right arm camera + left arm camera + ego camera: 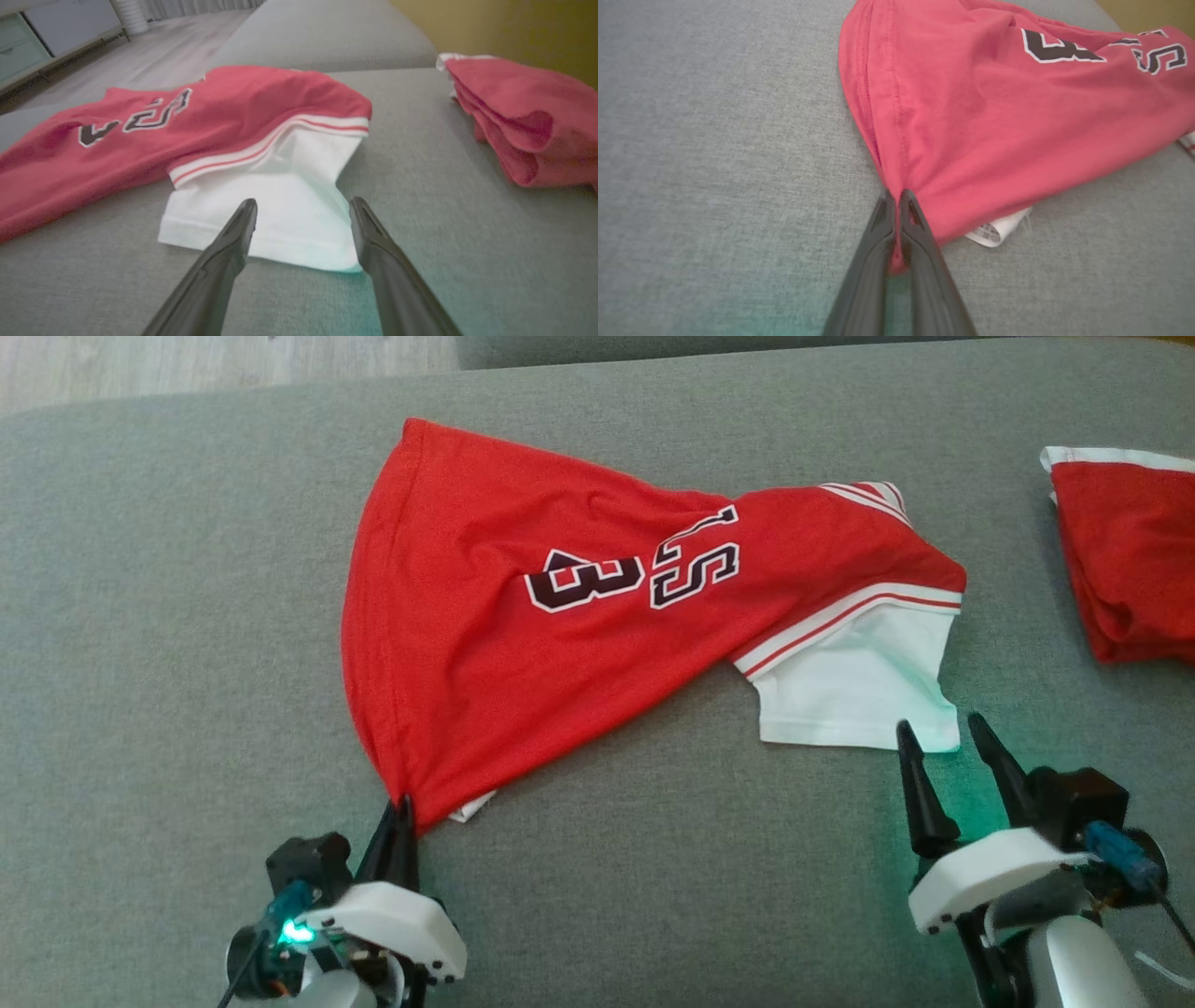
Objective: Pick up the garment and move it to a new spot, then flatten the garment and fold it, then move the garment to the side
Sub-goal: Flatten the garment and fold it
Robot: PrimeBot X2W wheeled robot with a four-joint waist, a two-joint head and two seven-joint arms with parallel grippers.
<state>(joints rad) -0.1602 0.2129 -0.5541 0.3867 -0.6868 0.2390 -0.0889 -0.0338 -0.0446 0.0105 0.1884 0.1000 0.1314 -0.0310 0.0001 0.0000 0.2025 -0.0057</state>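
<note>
Garment [485, 616], a red numbered jersey, is lying spread on the grey cushion [140, 663]; left gripper [403, 801] is pinching its near hem corner between closed fingers, while right gripper [939, 721] is hovering, fingers spread wide, at the white sleeve [859, 691] edge; second red garment [1130, 560] is lying well apart

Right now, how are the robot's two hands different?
The left gripper is pinched shut on a corner of the red garment; the right gripper stands open, holding nothing. Left meets red cloth; right points at the white sleeve. Both have long dark fingers.
</note>
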